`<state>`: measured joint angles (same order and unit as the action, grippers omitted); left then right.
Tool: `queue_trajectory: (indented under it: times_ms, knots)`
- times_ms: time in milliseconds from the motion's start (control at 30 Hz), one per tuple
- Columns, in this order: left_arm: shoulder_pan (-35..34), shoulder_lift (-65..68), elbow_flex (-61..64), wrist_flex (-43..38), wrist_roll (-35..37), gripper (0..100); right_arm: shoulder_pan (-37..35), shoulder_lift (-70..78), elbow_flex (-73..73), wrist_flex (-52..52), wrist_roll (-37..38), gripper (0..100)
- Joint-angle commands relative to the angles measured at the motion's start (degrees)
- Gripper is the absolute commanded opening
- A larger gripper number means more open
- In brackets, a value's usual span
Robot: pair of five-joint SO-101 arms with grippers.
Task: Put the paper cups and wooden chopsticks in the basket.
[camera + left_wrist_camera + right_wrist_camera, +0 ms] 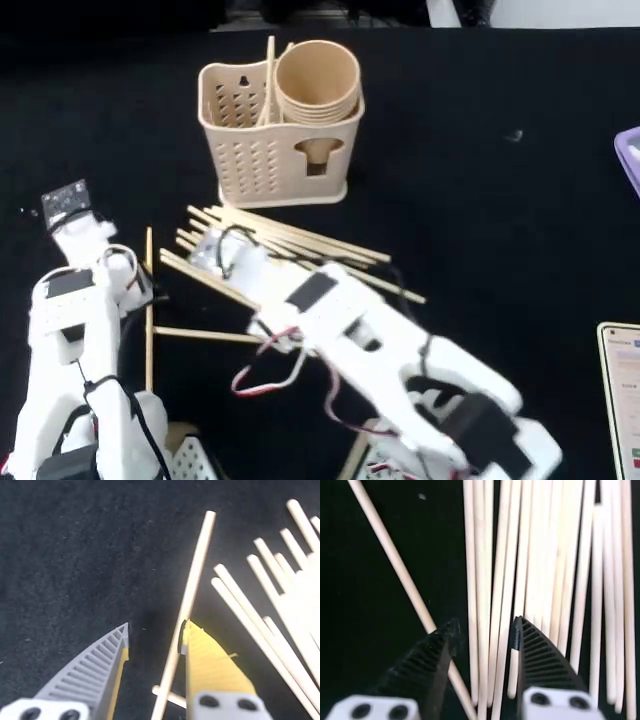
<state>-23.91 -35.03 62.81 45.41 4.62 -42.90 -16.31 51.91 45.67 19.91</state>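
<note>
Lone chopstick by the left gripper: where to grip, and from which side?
Take the lone chopstick on its bare stretch beyond the crossing stick, from straight above, jaws across its width. It lies flat on the cloth, apart from the pile, leaving room either side. The left gripper is open there.

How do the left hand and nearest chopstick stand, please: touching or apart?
Cannot tell: left wrist view shows the chopstick along the hand's yellow finger, height unclear.

Black table [480,200]: basket [262,160], loose chopsticks [330,242]
</note>
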Motion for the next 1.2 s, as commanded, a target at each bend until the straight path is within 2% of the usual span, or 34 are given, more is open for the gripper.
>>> queue_trajectory:
  times_ms: [0, 200, 333, 633, 800, 1000, 1167]
  knots:
    - [-2.59, -0.44, -3.38, -0.18, 0.18, 18, -0.97, 10.59, -9.10, -3.34, -1.14, 17.8]
    - [-2.77, -0.44, -3.47, -0.18, 0.18, 18, -1.05, 19.65, -16.48, 0.00, -0.70, 14.6]
    - [-2.77, -0.44, -3.47, -0.18, 0.18, 18, -0.70, 18.51, -17.36, 1.67, -1.05, 0.6]
    - [-2.77, -0.44, -3.38, -0.18, 0.18, 18, -0.18, 10.95, -16.66, 6.42, -0.70, 1.1]
    - [-2.77, -0.44, -3.38, -0.18, 0.18, 18, -1.05, 11.12, -15.16, 3.52, -1.14, 2.1]
    - [-2.77, -0.44, -3.38, -0.18, 0.18, 18, -4.31, 13.41, -13.41, -0.44, -2.37, 16.2]
    - [-2.77, -0.44, -3.47, -0.18, 0.18, 18, -5.45, 19.21, -15.34, -1.41, -2.29, 12.9]
